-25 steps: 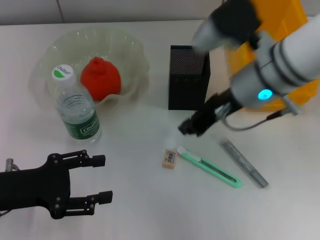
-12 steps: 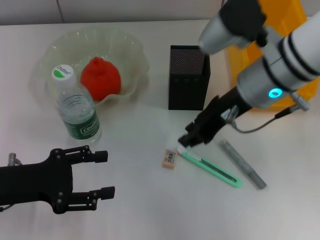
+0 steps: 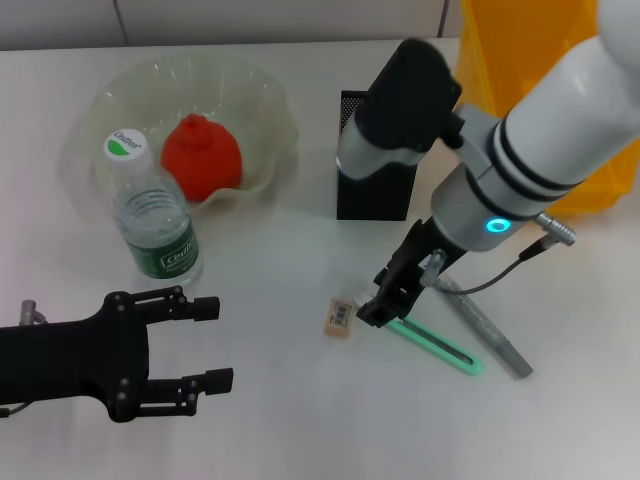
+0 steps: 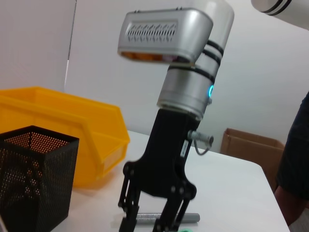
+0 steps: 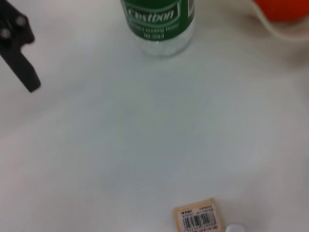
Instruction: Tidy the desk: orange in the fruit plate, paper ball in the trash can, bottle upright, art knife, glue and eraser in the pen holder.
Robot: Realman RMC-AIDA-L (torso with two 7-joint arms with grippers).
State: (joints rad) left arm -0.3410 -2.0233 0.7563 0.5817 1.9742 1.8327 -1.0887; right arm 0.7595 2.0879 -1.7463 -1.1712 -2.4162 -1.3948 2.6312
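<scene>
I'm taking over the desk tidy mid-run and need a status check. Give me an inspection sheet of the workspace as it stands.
Surface: white desk, dry, no spills seen.
Job's things: orange fruit in the clear ruffled plate; green-labelled water bottle upright; tan eraser, green art knife and grey glue stick lying on the desk; black mesh pen holder behind them; paper ball nothing seen.
Clutter: yellow plastic bin.
Grippers: right gripper over the knife's left end, jaws open; left gripper idle near the front edge, jaws open.
Cables: grey cable on the right wrist.
Surroundings: cardboard box.
</scene>
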